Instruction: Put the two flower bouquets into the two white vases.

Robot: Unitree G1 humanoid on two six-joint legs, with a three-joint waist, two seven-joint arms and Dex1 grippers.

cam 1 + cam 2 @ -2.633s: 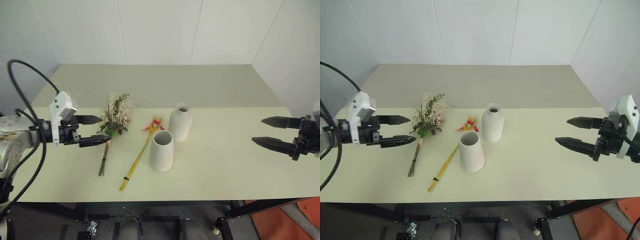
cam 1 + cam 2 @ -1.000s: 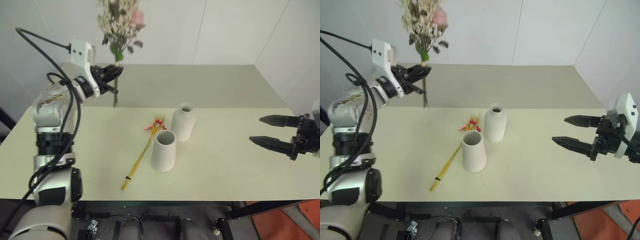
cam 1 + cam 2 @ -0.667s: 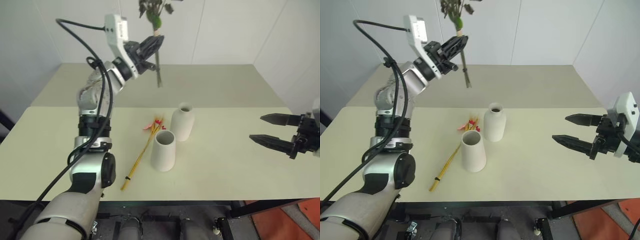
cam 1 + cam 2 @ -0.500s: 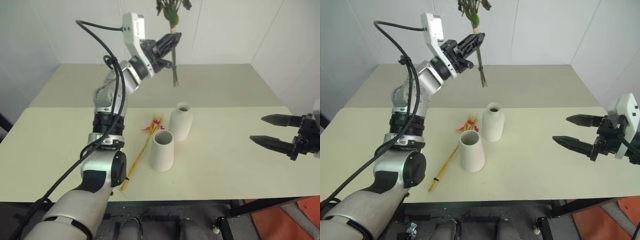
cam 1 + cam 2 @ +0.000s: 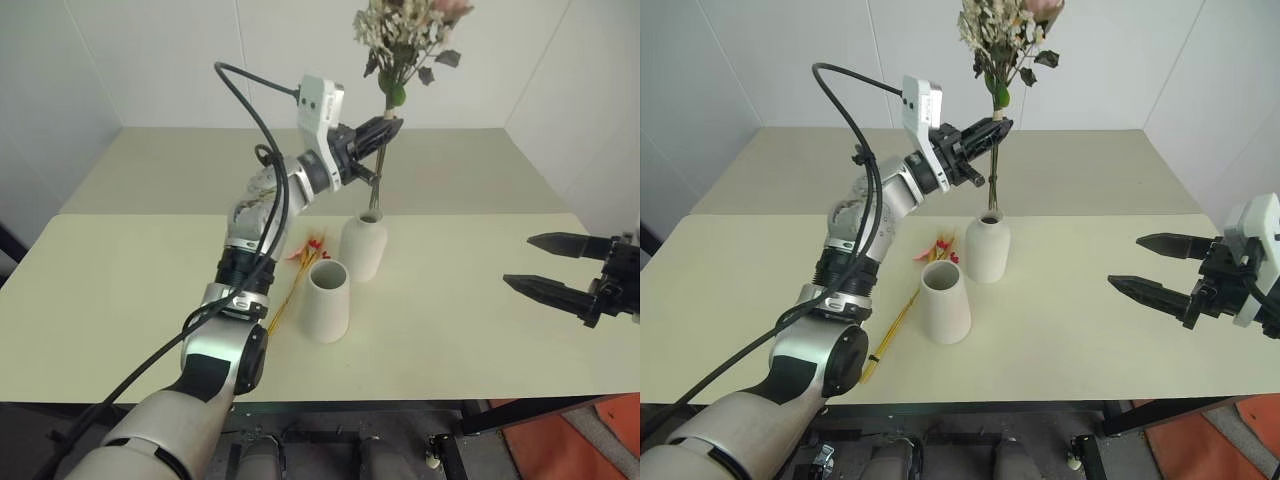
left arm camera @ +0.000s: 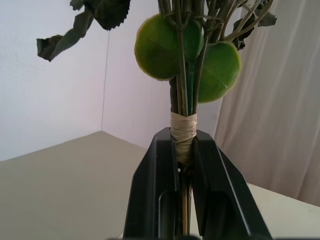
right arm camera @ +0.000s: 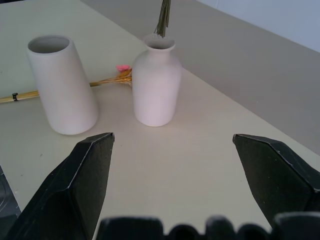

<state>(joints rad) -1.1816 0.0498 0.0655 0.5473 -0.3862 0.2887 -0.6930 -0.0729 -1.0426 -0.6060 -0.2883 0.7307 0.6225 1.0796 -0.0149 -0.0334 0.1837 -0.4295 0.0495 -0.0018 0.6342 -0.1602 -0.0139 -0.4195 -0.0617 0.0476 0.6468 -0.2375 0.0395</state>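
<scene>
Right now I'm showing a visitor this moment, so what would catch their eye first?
The bushy bouquet, held upright high above the table by the left gripper, its stem ends right at the mouth of the bottle vase. Next, the slim yellow bundle lying beside the empty cup vase.

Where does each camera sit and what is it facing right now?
Head pair: look down over the table; left gripper holds the bushy bouquet above the bottle vase.
Left wrist: looks along its fingers, shut on the stems.
Right wrist: looks between its open fingers at both vases; shares them with the head views.
</scene>
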